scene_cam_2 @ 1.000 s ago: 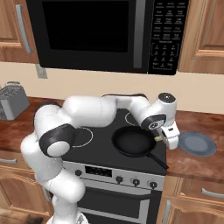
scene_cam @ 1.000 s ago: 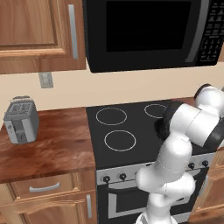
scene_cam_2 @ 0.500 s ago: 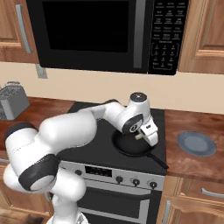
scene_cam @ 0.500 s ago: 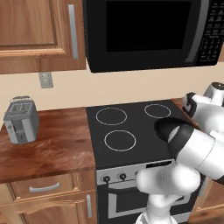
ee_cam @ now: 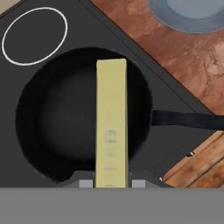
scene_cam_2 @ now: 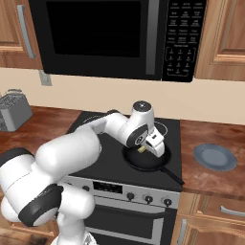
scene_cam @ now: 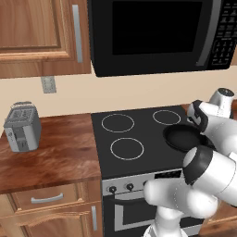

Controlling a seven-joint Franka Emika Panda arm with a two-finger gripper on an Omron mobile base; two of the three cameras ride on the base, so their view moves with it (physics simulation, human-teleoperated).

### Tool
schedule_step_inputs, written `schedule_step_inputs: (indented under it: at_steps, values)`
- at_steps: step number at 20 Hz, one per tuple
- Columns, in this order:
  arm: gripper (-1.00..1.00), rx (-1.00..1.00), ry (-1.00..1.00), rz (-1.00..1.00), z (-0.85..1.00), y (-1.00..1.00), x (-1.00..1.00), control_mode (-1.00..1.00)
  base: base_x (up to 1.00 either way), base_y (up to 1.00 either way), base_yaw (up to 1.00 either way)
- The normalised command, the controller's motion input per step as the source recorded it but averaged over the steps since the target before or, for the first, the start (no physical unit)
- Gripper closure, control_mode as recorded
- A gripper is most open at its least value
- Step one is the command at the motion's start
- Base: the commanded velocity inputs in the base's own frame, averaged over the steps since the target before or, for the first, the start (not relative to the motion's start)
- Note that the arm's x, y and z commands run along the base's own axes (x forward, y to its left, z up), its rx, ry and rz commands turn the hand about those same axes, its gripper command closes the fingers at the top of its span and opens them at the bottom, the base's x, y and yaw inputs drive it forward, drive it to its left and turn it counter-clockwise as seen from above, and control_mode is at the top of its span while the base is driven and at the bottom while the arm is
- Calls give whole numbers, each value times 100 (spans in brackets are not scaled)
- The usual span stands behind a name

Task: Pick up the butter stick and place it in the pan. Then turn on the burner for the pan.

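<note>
Swung left over one pan (ee_cam: 83, 118), gripper (scene_cam_2: 143, 149) pinches one butter stick (ee_cam: 111, 122).

I stand in a home kitchen: a black glass-top stove (scene_cam: 139, 139) under a black built-in microwave (scene_cam: 152, 34), brown wooden cabinets (scene_cam: 41, 34), a wood-grain counter (scene_cam: 51, 148) and a silver metal toaster (scene_cam: 21, 127).

Glossy white rounded arm (scene_cam_2: 72, 148), black joints
</note>
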Motion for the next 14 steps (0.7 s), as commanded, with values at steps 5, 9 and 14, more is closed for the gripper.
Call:
schedule_step_inputs:
  at_steps: [5, 9, 14]
  values:
    - [100, 0, 3, 10, 0, 23, 0, -100, 0, 0, 0]
    - [100, 0, 0, 3, 0, 12, 1, -100, 0, 0, 0]
    - [100, -4, 0, 0, -19, 3, 9, -100, 0, 0, 0]
